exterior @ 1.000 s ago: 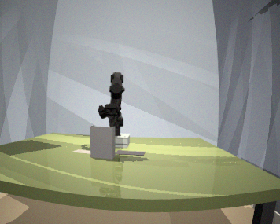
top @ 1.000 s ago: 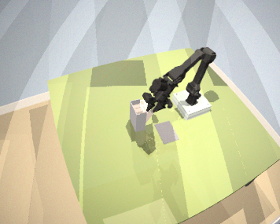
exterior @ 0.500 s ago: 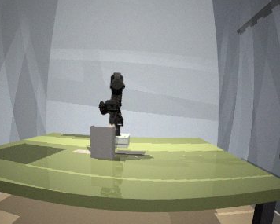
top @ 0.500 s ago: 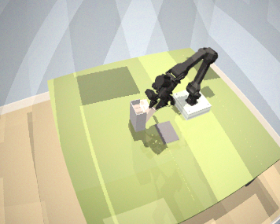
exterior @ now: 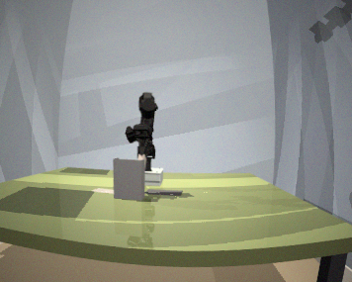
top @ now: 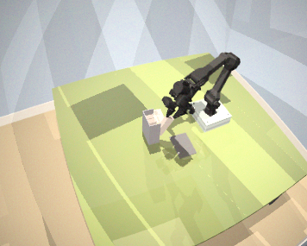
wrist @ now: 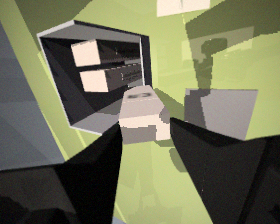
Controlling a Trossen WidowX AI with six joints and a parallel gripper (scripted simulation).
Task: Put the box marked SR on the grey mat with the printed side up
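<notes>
The claw [top: 170,116] [exterior: 142,154] [wrist: 144,125], grasping a pale box [top: 166,124] [exterior: 141,158] [wrist: 141,106], should clear the bin [top: 151,133] [exterior: 129,180] [wrist: 107,31] fully before turning toward the mat [top: 186,143] [exterior: 166,192] [wrist: 231,112], inward from the table's [top: 119,191] [exterior: 211,229] [wrist: 142,187] edges.

It was a bare, lab-like room. A jointed black robot arm [top: 197,79] [exterior: 146,125] stood over a flat green table [top: 132,186] [exterior: 196,229] [wrist: 145,195].

Btwn bin [top: 152,132] [exterior: 129,179] [wrist: 107,31] and grey mat [top: 185,144] [exterior: 165,192] [wrist: 227,112]: narrow strip of counter [top: 132,178] [exterior: 186,229] [wrist: 145,185], passable low. Bin walls stand tall, block sideways travel at low ht; top open. Two boxes inside stand w/ slim gap btwn. Mat lies flat, nothing on it. White base [top: 214,121] [exterior: 155,176] near mat, obstructs that side.
</notes>
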